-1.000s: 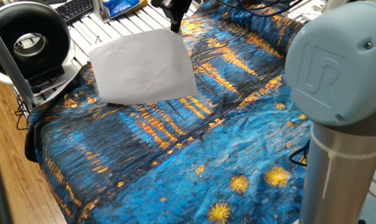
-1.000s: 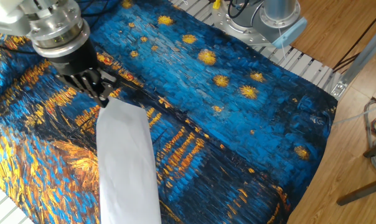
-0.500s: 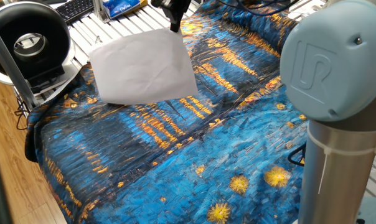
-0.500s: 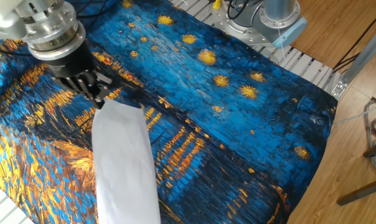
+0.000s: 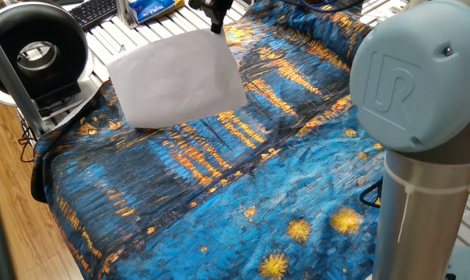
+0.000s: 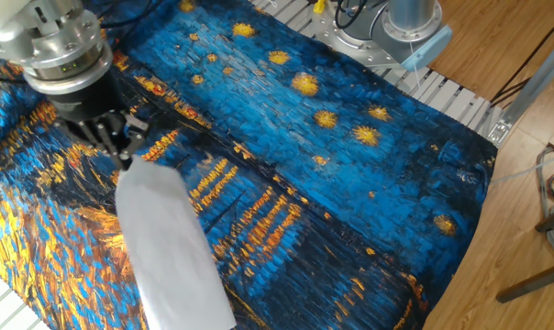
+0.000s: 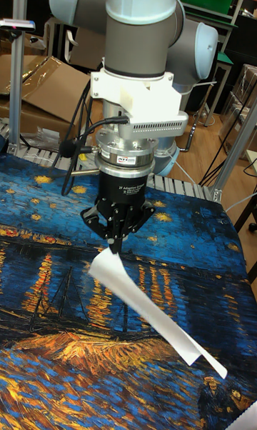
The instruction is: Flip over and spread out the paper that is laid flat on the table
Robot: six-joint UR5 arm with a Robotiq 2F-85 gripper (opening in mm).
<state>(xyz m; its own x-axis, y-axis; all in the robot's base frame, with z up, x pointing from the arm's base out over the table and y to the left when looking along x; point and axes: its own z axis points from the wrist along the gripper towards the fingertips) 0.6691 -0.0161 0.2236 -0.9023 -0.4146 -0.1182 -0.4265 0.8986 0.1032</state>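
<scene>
The paper (image 5: 174,80), a plain white sheet, hangs lifted off the table (image 5: 243,179), which is draped in a blue and orange cloth. My gripper (image 7: 114,248) is shut on one corner of the sheet. In the tall fixed view the paper (image 7: 146,308) slopes down and to the right from the pinched corner. The other fixed view has the gripper (image 6: 124,158) above the sheet (image 6: 167,247), which trails toward the near table edge. In one fixed view the gripper (image 5: 216,28) holds the sheet's upper right corner. Its far left edge lies over the white slatted surface (image 5: 110,39).
A black round device in a white ring (image 5: 36,50) stands at the left corner. A keyboard (image 5: 95,11) and a blue packet (image 5: 153,8) lie on the slats behind. The arm's base (image 6: 401,23) stands at the opposite end. Wooden floor (image 6: 525,202) borders the table.
The gripper has carried the pinched corner a little way across the table, toward the slatted end. The sheet swings with it and tilts more steeply.
</scene>
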